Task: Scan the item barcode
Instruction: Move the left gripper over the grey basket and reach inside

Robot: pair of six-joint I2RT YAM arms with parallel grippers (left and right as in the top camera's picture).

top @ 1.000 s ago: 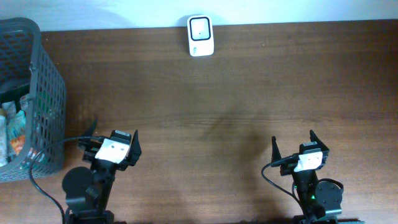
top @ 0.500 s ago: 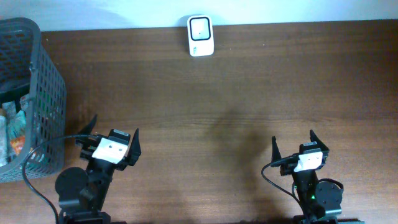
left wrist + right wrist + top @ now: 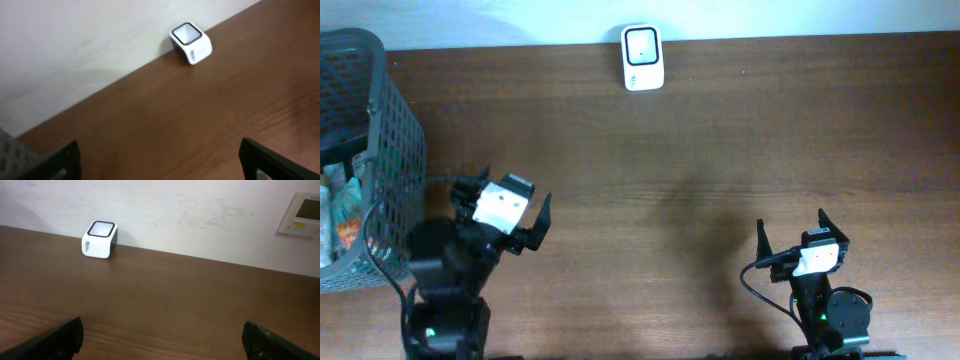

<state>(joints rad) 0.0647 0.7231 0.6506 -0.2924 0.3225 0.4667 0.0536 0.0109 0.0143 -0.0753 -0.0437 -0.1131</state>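
The white barcode scanner [image 3: 642, 57] stands at the table's far edge by the wall; the left wrist view shows the scanner [image 3: 191, 42] far ahead, and so does the right wrist view [image 3: 99, 239]. Colourful packets [image 3: 340, 212] lie inside the grey basket [image 3: 390, 150] at the left. My left gripper [image 3: 513, 190] hovers open and empty just right of the basket, its fingers [image 3: 60, 161] wide apart over bare wood. At the front right, my right gripper [image 3: 792, 228] is open too, with nothing between its fingers [image 3: 56, 341].
The brown wooden table [image 3: 720, 150] runs back to a white wall. A wall control panel [image 3: 302, 213] shows at the right in the right wrist view. A black cable [image 3: 380, 240] loops between the left arm and the basket.
My left arm has lifted and swung slightly back and left, closer to the basket, still open. The right arm has not moved.
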